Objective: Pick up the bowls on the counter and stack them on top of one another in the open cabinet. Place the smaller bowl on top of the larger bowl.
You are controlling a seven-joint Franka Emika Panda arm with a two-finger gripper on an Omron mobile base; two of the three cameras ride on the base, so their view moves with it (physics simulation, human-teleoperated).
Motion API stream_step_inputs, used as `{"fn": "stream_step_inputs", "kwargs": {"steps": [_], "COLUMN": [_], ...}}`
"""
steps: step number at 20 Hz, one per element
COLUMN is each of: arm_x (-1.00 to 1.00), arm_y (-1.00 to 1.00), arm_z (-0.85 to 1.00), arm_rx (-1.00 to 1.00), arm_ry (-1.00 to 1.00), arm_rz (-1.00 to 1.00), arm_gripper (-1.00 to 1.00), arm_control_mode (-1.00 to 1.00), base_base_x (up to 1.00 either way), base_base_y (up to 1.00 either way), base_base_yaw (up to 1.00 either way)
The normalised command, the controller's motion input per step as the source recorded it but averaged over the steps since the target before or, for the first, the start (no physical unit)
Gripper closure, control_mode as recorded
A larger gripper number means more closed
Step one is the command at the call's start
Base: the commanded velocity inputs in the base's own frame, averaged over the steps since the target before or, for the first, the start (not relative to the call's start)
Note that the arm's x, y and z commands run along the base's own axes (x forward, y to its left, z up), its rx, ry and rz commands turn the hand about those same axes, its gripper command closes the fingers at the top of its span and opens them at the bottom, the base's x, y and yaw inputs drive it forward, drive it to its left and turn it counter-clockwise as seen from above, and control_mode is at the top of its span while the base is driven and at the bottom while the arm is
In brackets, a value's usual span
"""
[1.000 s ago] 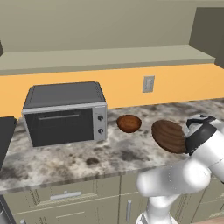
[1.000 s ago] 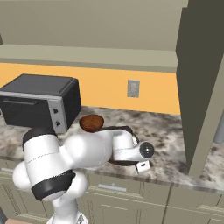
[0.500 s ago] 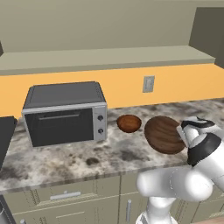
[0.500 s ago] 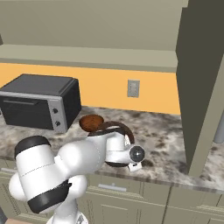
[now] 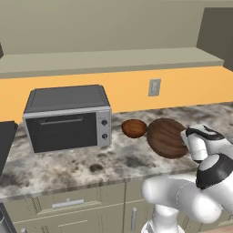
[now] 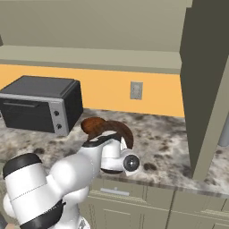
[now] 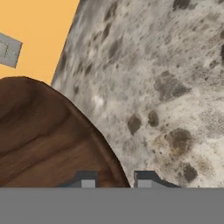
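Only the smaller bowl was on the counter (image 5: pixel 82 170) and nothing had reached the open cabinet (image 5: pixel 113 59), so the whole stacking job was left to do; the work was judged to be at carrying the larger bowl. The larger bowl (image 5: pixel 166 137) hung tipped in the gripper, above the counter, with the smaller bowl (image 5: pixel 134 128) just beside it on the toaster oven (image 5: pixel 68 117) side. The gripper (image 7: pixel 113 180) was nearly closed, its two fingertips (image 7: pixel 87 181) straddling the larger bowl's rim, one tip inside and one outside, so it appeared to be pinching that rim. The hand view alone gave this close look at the tips and rim. The left base view showed the two bowls side by side, while in the right base view the arm hid most of the larger bowl (image 6: pixel 123 132).
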Motion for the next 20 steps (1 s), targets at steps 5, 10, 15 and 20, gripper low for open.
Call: {"fn": "stream_step_inputs", "kwargs": {"steps": [5,10,15,20], "arm_x": [-0.29,-0.26,-0.26,-0.34], "arm_y": [0.00,0.00,-0.01,0.00], "arm_z": [0.47,0.56,0.55,0.46], "arm_rx": [0.00,0.00,0.00,0.00], "arm_ry": [-0.03,0.01,0.04,0.06], "arm_rz": [0.02,0.02,0.01,0.01], "arm_gripper": [1.00,1.00,1.00,1.00], "arm_control_mode": [-1.00,-1.00,-1.00,-1.00], "base_base_x": [0.00,0.00,0.00,0.00], "base_base_y": [0.00,0.00,0.00,0.00], "base_base_yaw": [0.00,0.00,0.00,0.00]}}
